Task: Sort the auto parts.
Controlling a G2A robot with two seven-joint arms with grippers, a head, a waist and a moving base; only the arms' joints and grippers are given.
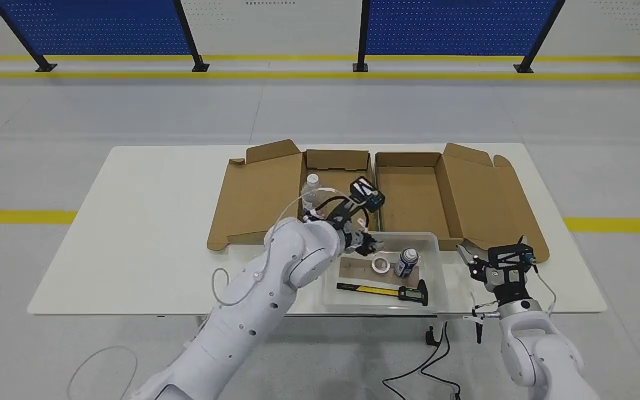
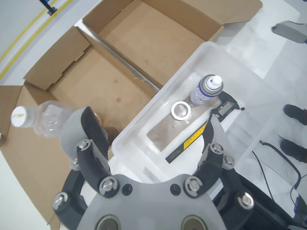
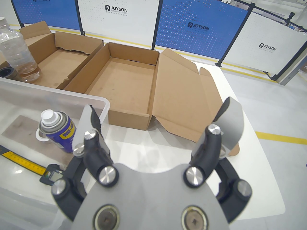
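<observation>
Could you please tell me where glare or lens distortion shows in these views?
Left wrist view: glare whitens the floor of the clear plastic bin around the ring; right wrist view: wide-angle bending curves the fence panels; top view: even light on the cardboard boxes.

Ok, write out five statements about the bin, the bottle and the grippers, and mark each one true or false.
1. The spray can stands upright in the clear bin. True.
2. The bottle stands in the bin. False: it stands in a cardboard box.
3. The left gripper is shut on the ring. False: it is open and empty; the ring lies in the bin.
4. The caliper lies in the bin. True.
5. The right gripper is open. True.
</observation>
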